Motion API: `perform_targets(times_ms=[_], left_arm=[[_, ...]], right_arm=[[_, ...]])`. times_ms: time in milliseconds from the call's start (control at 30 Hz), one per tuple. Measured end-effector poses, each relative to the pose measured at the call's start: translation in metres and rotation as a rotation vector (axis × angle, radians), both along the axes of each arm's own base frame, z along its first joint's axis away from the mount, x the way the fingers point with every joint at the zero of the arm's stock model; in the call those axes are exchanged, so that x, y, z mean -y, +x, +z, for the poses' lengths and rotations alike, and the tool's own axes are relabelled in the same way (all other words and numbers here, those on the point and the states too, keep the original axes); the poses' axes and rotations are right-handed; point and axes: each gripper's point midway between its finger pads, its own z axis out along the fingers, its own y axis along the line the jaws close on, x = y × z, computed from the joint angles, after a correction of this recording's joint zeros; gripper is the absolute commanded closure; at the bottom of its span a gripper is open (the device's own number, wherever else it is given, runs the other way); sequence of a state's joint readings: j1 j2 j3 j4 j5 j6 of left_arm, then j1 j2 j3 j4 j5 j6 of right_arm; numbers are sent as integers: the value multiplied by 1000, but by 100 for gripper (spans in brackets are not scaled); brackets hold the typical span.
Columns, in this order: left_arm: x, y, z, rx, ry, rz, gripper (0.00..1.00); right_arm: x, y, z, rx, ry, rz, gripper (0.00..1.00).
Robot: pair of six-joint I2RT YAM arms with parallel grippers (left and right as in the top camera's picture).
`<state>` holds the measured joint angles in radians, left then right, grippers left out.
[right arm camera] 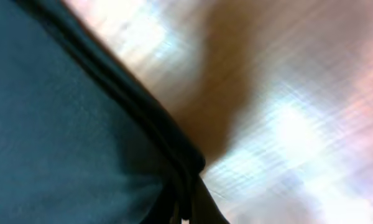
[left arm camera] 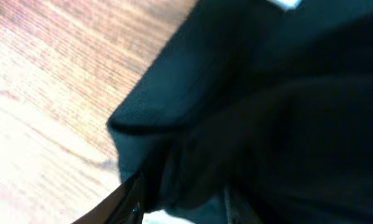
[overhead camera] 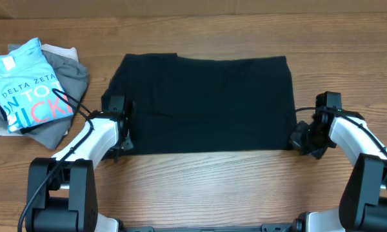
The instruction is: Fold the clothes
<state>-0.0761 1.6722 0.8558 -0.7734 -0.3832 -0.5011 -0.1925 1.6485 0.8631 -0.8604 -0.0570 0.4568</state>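
The black garment [overhead camera: 206, 103] lies flat as a wide rectangle in the middle of the wooden table. My left gripper [overhead camera: 120, 147] is at its near left corner, partly open around the fabric. In the left wrist view the black cloth [left arm camera: 267, 112] bunches into the jaws [left arm camera: 180, 211], and a bit of white tag [left arm camera: 286, 4] shows at the top edge. My right gripper [overhead camera: 301, 143] is at the near right corner. In the right wrist view the garment's hem [right arm camera: 62, 137] runs down into the closed jaws [right arm camera: 183, 214].
A light blue tee with lettering [overhead camera: 26, 87] lies on grey garments [overhead camera: 74, 77] at the far left, with a black cable across them. Bare wooden table [overhead camera: 206, 187] runs along the front, between the two arm bases.
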Motion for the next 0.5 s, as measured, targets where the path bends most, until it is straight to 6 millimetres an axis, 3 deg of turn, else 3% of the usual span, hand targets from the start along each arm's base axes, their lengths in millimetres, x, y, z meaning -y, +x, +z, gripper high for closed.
perform_targets(times_ms=[33, 100, 200, 300, 433, 500], left_arm=[[0, -5, 0, -21, -3, -2, 52], [1, -15, 0, -65, -10, -2, 72], [3, -32, 0, -144, -22, -4, 76], [5, -43, 0, -194, -35, -3, 89], [5, -44, -1, -199, -36, -1, 96], [5, -45, 0, -203, -39, 0, 87]], right_arm=[[2, -6, 0, -28, -13, -17, 96], [10, -25, 1, -106, -53, -80, 96], [18, -34, 2, -144, -91, -119, 96], [21, -41, 3, -173, -117, -143, 96], [23, -42, 4, -178, -130, -156, 96], [24, -42, 7, -167, -136, -160, 96]])
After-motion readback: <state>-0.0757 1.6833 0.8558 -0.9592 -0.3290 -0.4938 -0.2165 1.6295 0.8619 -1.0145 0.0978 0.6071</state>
